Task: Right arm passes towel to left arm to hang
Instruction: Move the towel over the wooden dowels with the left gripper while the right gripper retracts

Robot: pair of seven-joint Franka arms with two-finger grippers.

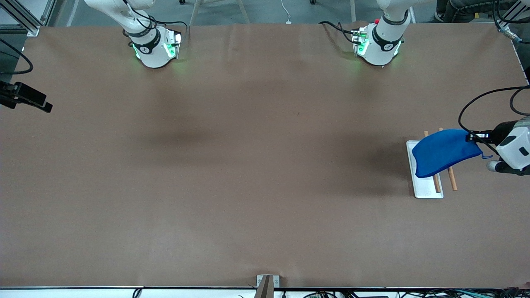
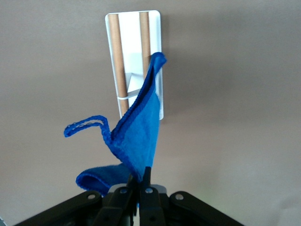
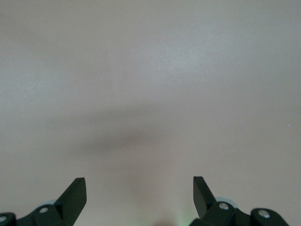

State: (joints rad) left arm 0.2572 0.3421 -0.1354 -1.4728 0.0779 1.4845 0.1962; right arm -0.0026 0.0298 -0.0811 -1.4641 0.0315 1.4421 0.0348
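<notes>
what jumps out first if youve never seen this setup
The bright blue towel, pinched in the left hand, hangs over a white rack with two wooden rods at the left arm's end of the table. The right hand is open over bare brown table.

Left claw (image 2: 139,186) pinched closed (right claw (image 3: 139,197) spread, waiting).

No readable text, labels, brands or numbers anywhere. Only mark: a small round emblem on the black band of each arm's base, right arm (image 1: 145,49) and left arm (image 1: 387,47), with no legible lettering.
</notes>
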